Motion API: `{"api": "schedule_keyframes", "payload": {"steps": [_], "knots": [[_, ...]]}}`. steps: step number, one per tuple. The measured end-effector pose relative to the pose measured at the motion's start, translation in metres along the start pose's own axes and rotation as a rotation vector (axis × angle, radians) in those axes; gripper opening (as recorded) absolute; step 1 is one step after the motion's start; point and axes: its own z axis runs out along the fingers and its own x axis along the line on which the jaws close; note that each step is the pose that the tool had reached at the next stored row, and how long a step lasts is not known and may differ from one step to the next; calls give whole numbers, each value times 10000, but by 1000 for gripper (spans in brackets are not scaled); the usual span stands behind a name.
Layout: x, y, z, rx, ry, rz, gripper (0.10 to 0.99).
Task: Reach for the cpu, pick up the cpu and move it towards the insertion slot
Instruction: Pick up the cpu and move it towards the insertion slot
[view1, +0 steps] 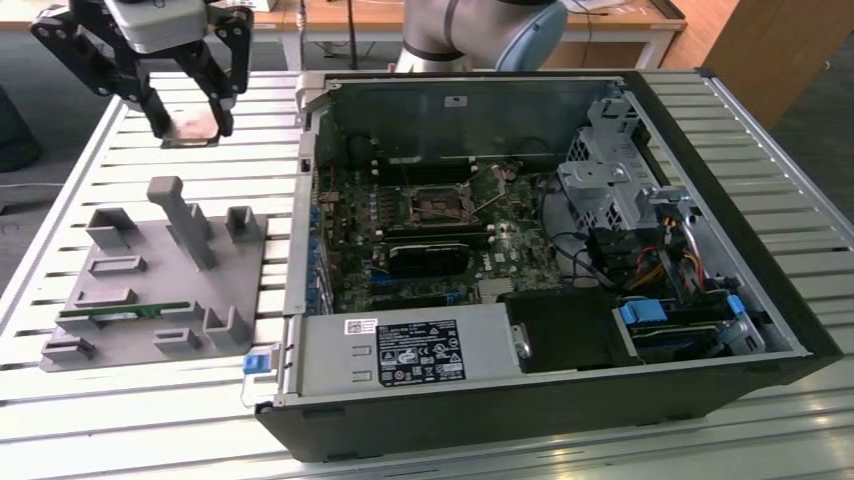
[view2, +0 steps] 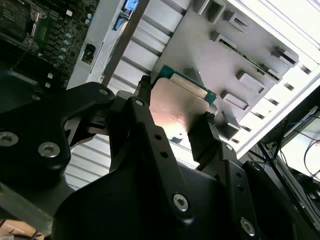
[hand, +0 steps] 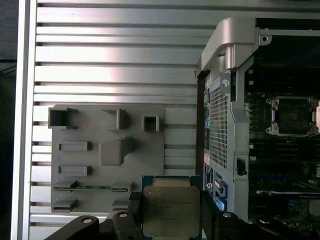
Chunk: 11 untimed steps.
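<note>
The cpu (view1: 195, 128) is a flat square chip with a silvery top. My gripper (view1: 190, 124) is shut on it, one black finger on each side. It hangs above the slatted table at the exterior view's upper left, well apart from the open computer case. The first wrist view shows the cpu (hand: 171, 210) between the fingers (hand: 210, 221), with the gripper (hand: 171, 222) over the table beside the case. In the second wrist view the cpu (view2: 180, 107) reflects light. The insertion slot (view1: 438, 205) lies on the green board inside the case, also in the first wrist view (hand: 292, 116).
A grey fixture tray (view1: 147, 290) with a tall post (view1: 180, 215) and a green memory stick (view1: 127, 312) lies at the exterior view's left. The case wall (view1: 310, 150) stands between my gripper and the board. A black oblong block (view1: 427, 258) sits beside the slot.
</note>
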Motion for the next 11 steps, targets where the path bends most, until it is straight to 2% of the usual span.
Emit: {"api": "schedule_keyframes", "payload": {"steps": [11], "knots": [[-346,-1,-1,-1,0,-1,545]]}}
